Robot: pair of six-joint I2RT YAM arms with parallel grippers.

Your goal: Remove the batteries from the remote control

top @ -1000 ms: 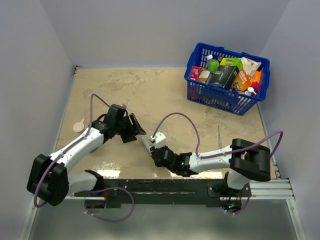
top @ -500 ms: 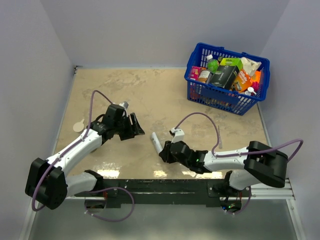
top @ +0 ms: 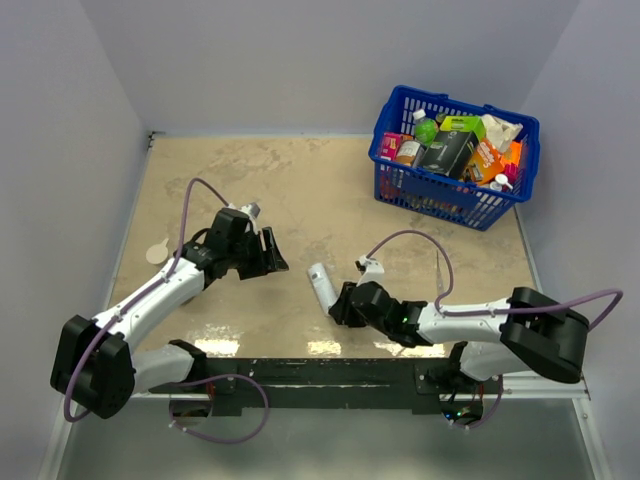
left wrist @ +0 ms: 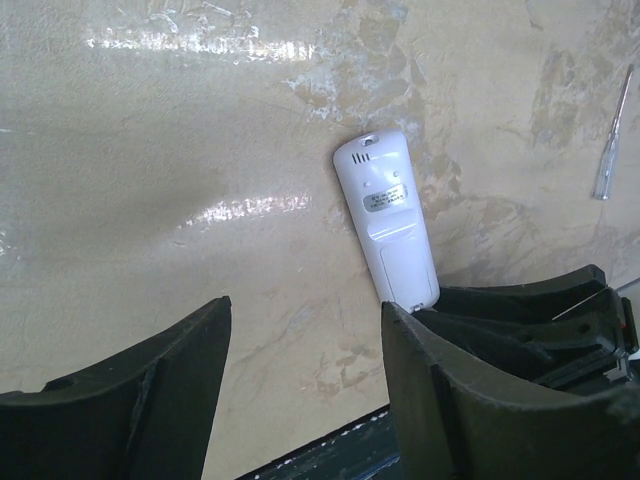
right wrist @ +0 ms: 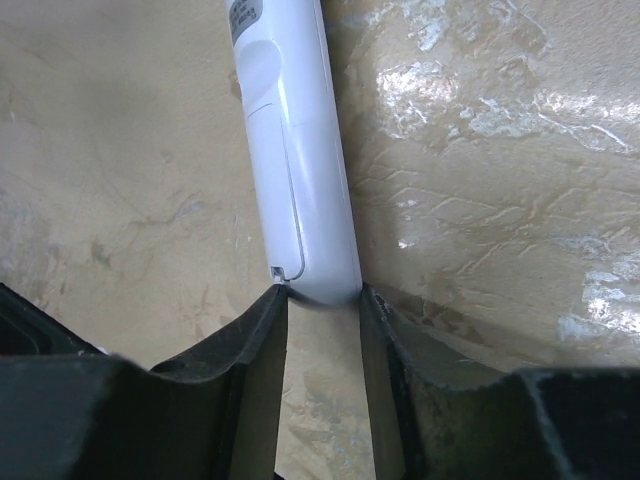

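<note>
Right gripper (right wrist: 322,318): low over the table (top: 250,180), at the near end of the remote (right wrist: 295,170). The jaws stand about as far apart as the remote is wide. One fingertip sits on each side of the remote's rounded end, touching it or nearly so. Whether they press on it I cannot tell.
Right fingers (right wrist: 250,370): dark, pointing away from the arm's base, with bare table showing in the gap behind the remote's end.
Remote: lies flat on the table a little right of centre, back face up. Its near end is between the right fingertips and its far end points away and slightly left. A small silver label shows on the back. The cover seam is visible, with the cover in place.
Left gripper (left wrist: 305,308): jaws wide apart, nothing between them but table. It hangs left of the remote and apart from it, facing it.
Thin tool (left wrist: 613,135): a slim clear-handled stick, lying on the table right of the remote and well apart from it.
White disc (top: 157,254): flat on the table near the left edge.
Basket (top: 440,195): blue, at the far right corner, full of packets and bottles.
</note>
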